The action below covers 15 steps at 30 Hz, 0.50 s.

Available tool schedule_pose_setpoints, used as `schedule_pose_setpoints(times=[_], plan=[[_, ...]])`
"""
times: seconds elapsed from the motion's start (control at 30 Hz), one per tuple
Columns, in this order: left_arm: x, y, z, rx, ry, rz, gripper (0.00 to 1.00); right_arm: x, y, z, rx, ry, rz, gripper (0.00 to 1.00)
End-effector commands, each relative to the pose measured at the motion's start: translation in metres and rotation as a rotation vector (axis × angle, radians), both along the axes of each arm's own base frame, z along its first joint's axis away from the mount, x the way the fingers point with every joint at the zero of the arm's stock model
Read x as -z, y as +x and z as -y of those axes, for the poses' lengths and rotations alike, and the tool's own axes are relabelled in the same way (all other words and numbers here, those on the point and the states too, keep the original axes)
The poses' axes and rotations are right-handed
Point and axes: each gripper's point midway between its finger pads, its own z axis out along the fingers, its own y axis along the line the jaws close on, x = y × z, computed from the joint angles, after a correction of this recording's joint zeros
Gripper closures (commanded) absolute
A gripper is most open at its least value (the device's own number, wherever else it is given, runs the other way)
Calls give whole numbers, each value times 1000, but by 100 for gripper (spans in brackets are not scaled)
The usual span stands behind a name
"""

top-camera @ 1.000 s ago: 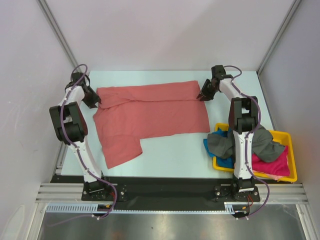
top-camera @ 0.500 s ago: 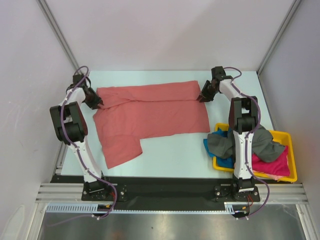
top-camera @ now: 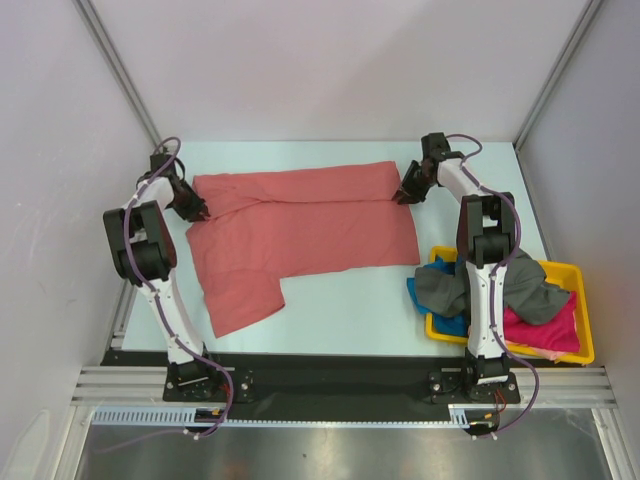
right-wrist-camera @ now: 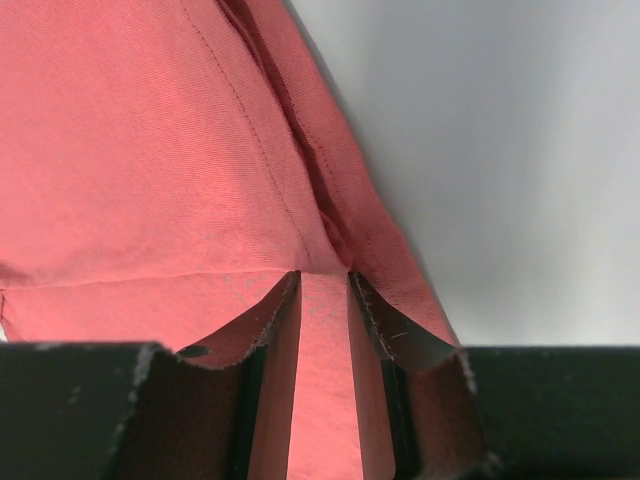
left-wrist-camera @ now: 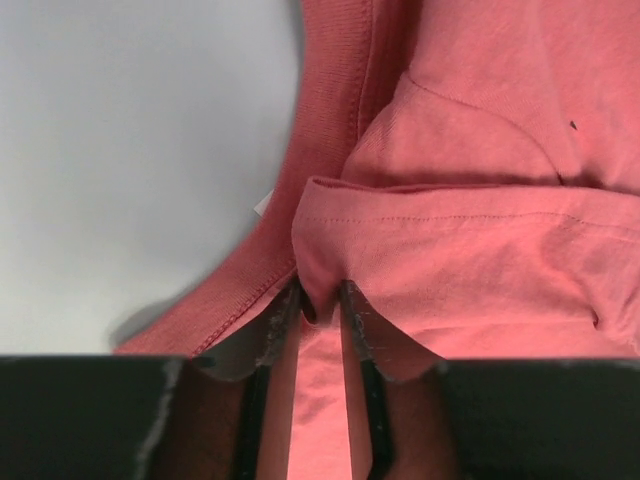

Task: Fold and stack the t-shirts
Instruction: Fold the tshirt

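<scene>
The salmon-red t-shirt (top-camera: 300,225) lies spread on the table, its far part folded over in a long band. My left gripper (top-camera: 199,212) is at the shirt's left edge and is closing on a folded hem of the shirt (left-wrist-camera: 420,250). My right gripper (top-camera: 402,196) is at the shirt's far right corner and is part open at the shirt's edge (right-wrist-camera: 200,150). The dark grey t-shirt (top-camera: 450,285), a bright blue one (top-camera: 418,295) and a magenta-pink one (top-camera: 545,325) lie heaped in the yellow tray (top-camera: 585,330).
The yellow tray stands at the right, beside the right arm's base. White walls close in the table on the left, far and right sides. Bare table (top-camera: 350,300) shows between the shirt and the near edge.
Both grippers have closed in on the shirt's far corners but not yet taken hold of the cloth. The left gripper has shifted slightly right. The shirt has hardly moved.
</scene>
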Motion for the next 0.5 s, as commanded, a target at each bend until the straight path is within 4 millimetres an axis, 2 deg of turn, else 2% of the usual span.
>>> schedule_pose_setpoints(times=[0.0, 0.07, 0.33, 0.4, 0.47], plan=[[-15, 18, 4, 10, -16, 67, 74, -12, 3, -5, 3, 9, 29, 69], [-20, 21, 4, 9, -12, 84, 80, -12, 4, -4, 4, 11, 31, 69], [-28, 24, 5, 9, -16, 103, 94, -9, 15, 0, 34, 25, 43, 68], [-30, 25, 4, 5, -17, 106, 100, -7, 18, 1, 47, 29, 41, 68], [-32, 26, 4, 4, -18, 111, 100, -6, 20, 3, 63, 30, 42, 68]])
